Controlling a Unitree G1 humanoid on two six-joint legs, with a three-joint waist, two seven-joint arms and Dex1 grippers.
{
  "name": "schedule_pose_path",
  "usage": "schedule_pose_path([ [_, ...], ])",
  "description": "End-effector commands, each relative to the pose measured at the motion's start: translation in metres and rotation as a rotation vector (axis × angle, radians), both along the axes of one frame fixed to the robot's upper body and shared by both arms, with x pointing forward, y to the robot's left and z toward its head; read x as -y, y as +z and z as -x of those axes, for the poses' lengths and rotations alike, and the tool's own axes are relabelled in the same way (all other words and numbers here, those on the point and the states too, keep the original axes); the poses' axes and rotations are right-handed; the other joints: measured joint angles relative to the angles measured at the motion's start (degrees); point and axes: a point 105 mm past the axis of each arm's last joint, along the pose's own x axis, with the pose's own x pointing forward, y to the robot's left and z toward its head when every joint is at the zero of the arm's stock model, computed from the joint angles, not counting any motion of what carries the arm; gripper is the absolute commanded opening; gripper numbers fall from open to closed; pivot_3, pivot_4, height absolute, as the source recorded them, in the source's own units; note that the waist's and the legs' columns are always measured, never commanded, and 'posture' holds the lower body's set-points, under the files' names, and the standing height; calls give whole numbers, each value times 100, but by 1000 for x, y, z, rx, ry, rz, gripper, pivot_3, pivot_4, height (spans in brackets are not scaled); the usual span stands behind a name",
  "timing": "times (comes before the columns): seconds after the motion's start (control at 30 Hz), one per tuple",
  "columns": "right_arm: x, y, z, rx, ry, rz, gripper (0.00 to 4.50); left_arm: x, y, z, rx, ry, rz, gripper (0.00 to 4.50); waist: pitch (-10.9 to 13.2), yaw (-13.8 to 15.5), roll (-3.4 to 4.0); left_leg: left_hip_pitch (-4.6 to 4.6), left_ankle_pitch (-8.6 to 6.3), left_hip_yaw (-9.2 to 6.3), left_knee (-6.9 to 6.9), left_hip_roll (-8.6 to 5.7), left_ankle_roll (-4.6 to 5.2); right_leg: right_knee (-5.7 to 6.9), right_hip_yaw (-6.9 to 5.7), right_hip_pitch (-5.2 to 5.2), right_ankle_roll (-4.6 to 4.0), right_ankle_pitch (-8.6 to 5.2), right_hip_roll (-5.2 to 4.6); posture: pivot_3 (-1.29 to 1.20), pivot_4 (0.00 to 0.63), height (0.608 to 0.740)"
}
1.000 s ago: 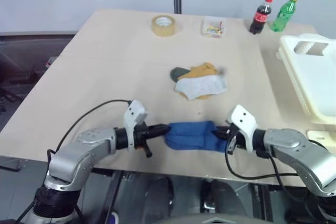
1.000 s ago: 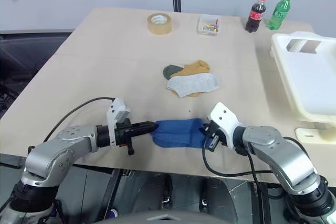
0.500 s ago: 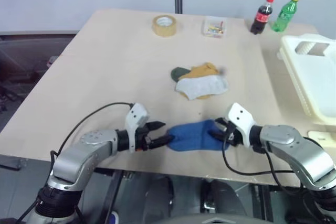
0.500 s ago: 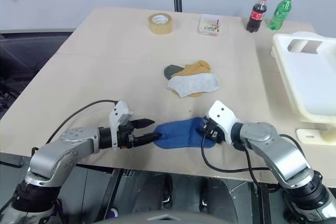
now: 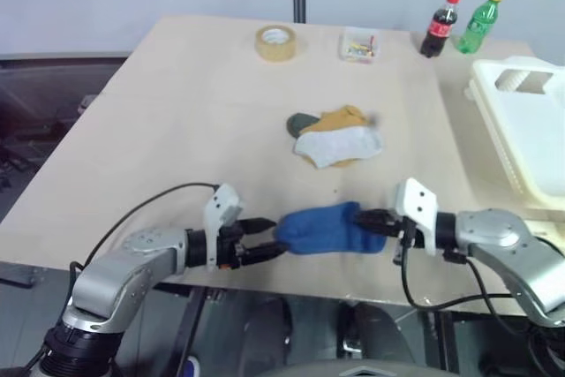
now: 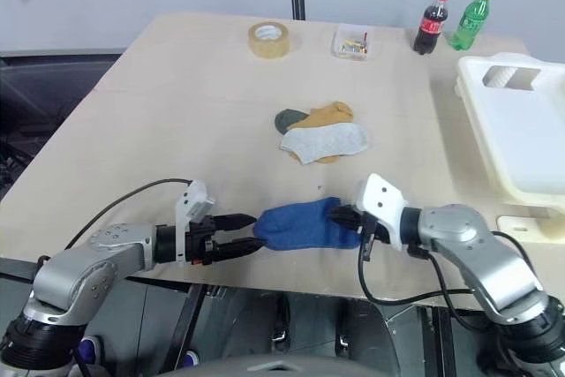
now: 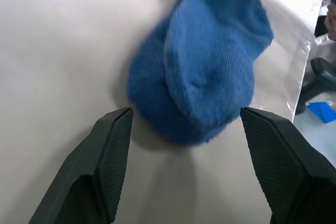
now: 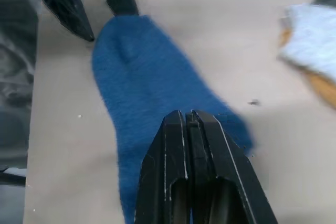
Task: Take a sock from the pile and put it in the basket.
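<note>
A blue sock (image 5: 327,229) lies bunched near the table's front edge, apart from the pile (image 5: 338,140) of grey, mustard and dark green socks in mid-table. My left gripper (image 5: 272,237) is open at the sock's left end, and its fingers (image 7: 113,145) flank the toe without touching it. At the sock's right end, my right gripper (image 5: 369,218) is shut just above the fabric; its closed fingertips (image 8: 186,116) hold none of the blue knit. The cream-white basket (image 5: 538,139) stands at the table's right edge, far from both grippers.
A roll of tape (image 5: 275,42), a small clear box (image 5: 358,46), a cola bottle (image 5: 439,26) and a green bottle (image 5: 478,21) line the far edge. The table's front edge runs just under both grippers. Bare tabletop lies between the sock and the basket.
My left gripper opened, let go of the sock's left end and drew back slightly. My right gripper opened, turned and shut again just above the right end. The sock stayed about as long as before.
</note>
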Motion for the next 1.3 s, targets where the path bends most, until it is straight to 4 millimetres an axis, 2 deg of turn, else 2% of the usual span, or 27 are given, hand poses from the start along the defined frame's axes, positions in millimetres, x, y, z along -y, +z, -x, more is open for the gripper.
schedule_pose_path([
  [0.03, -16, 4, 5, 29, 90, -78, 130, 1, -1, 3, -11, -16, -13, 3489, 0, 1, 1, 0, 0, 0, 0, 1, 0, 1, 0, 0, 3, 2, 1, 0, 150, 740],
  [0.2, -25, -13, 0, 57, 145, -42, 130, 0, -3, 5, -24, -19, -23, 3489, 0, -2, 2, 3, 0, 2, 2, 1, 0, 1, 1, 1, 2, 1, 0, 0, 150, 740],
  [0.37, -23, -24, -8, 52, 120, -27, 130, -4, -3, 10, -43, -15, -16, 3489, 0, -1, 3, 3, 0, 2, 1, 1, 0, 2, 2, 1, 3, 2, 0, 0, 150, 740],
  [0.57, -17, -41, -6, 8, 137, 37, 130, 8, -18, 3, -72, -23, -43, 3489, -9, 19, 12, 11, 0, 1, 3, 0, 0, 2, 0, 5, 0, 1, -2, 0, 150, 740],
  [0.67, -18, -39, -5, 1, 142, 30, 130, 21, -18, -1, -76, -44, -12, 3489, -15, 21, 14, 13, 0, 0, 7, -1, 0, 3, -1, 10, -1, 0, -8, 0, 150, 740],
  [0.87, -17, -32, -6, 6, 134, 16, 130, 48, 3, 1, -51, -145, 159, 3489, -15, 13, 15, 12, 0, 0, 9, -2, 0, 4, -1, 17, 5, 4, -2, 0, 150, 740],
  [1.07, -17, -14, -5, 0, 108, -46, 130, 60, 19, 2, -88, -201, 276, 3489, -13, 10, 11, 8, 1, -4, 10, -2, 1, 6, -4, 15, 7, 5, 0, 0, 150, 740],
  [1.17, -21, 3, -2, -14, 115, -108, 130, 68, 23, -1, -106, -208, 319, 3489, -12, 5, 12, 7, 1, -3, 11, -3, 1, 6, -2, 15, 7, 5, 1, 0, 150, 740],
  [1.3, -21, 8, 0, -32, 109, -119, 130, 74, 26, -5, -117, -215, 351, 3489, -11, 3, 11, 7, 1, -4, 12, -2, 1, 6, -2, 16, 8, 5, 5, 0, 150, 740],
])
